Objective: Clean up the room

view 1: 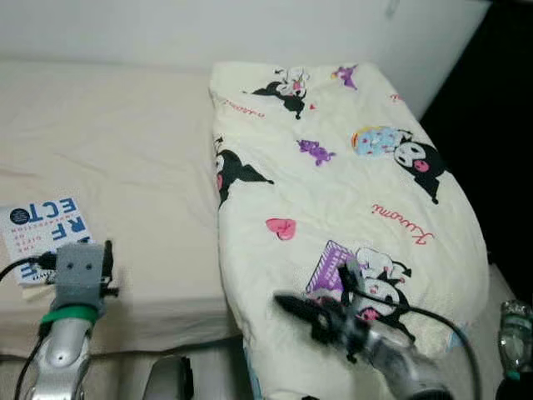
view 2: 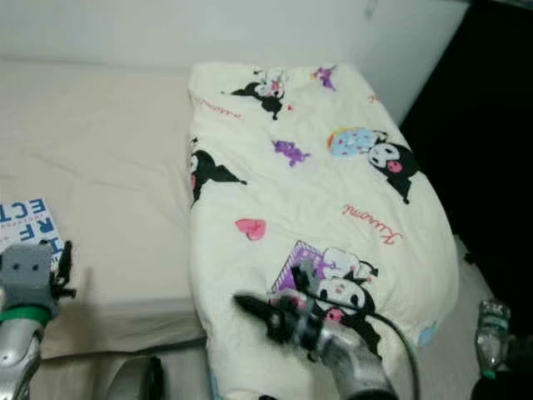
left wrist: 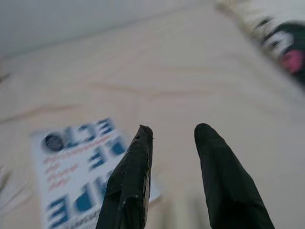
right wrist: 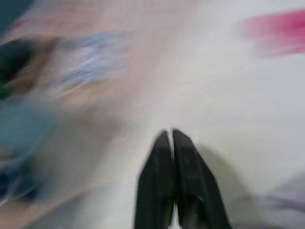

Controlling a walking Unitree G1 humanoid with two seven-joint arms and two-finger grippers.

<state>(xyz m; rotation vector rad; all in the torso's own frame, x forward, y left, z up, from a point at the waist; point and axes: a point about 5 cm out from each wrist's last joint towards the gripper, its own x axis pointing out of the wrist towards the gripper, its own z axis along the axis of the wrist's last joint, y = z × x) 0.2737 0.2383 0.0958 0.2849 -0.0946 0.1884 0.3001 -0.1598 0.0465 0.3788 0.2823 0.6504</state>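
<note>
My right gripper (view 1: 287, 302) was moving fast over the quilt, fingers together, empty; I judged I should part them, pinch a fold near the edge, then lift slowly.

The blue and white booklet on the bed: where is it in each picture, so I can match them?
Left eye view: booklet at the left edge, on the bed sheet.
Right eye view: booklet cut off at the left edge.
Left wrist view: lower left, beyond the left end effector.
Right wrist view: too blurred to find it.
Shared landmark: its big blue letters.
</note>
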